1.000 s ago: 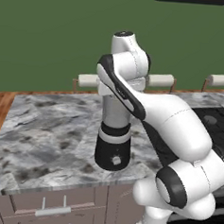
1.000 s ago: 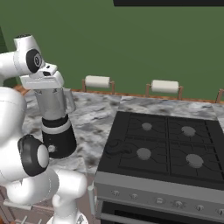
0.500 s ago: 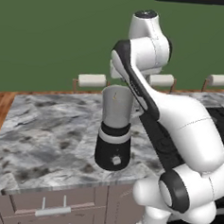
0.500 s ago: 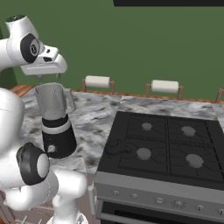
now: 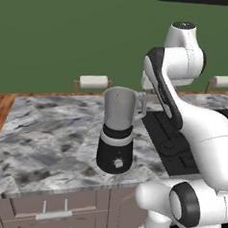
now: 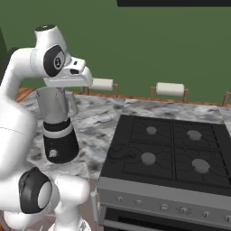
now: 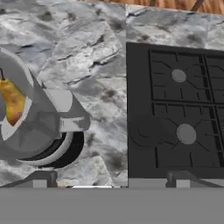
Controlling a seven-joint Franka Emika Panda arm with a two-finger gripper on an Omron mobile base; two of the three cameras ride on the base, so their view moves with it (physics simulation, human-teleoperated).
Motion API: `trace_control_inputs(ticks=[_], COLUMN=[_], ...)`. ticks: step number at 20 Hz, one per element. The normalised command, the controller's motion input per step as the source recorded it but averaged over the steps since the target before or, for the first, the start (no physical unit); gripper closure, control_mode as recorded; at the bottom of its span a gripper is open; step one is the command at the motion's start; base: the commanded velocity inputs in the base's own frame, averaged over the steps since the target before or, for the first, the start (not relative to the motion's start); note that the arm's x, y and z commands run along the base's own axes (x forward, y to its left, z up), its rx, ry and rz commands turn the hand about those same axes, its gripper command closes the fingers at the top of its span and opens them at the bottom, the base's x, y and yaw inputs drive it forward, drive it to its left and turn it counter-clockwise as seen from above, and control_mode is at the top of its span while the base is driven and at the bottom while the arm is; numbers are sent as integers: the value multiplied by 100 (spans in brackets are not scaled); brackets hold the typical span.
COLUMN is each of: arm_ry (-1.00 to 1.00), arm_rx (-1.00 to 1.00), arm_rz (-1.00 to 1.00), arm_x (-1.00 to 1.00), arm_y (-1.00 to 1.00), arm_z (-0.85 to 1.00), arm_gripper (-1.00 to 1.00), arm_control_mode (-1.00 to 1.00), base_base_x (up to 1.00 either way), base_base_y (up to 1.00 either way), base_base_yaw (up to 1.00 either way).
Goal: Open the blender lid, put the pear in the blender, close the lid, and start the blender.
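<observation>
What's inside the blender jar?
Looking down from the hand, the pear sits inside the blender jar, an orange-brown fruit against the grey wall. The jar top is open, with no lid on it. The bottom of the jar below the pear is cut off and hidden.

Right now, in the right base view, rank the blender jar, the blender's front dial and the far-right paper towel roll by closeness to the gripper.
1. blender jar: directly below the gripper.
2. front dial: lower, on the black base.
3. paper towel roll: far right, behind the stove.
</observation>
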Motion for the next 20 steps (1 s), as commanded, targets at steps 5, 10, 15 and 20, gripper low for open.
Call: trace_control_inputs(ticks=[5,10,15,20], arm_ry=[14,9,17,16], arm_rx=[1,0,0,0], arm_rz=[0,0,-1,-1], arm_x=[-2,0,10,24], arm_y=[-100,-100,-78,-16], arm_z=[-98,-79,-73,-62], arm_gripper=[-100,-100,-100,-100], arm_control_mode=[-100,-100,-100,-100], base_base_x=[0,0,0,0], base_base_y=[0,0,0,0], base_base_yaw=[0,0,0,0])
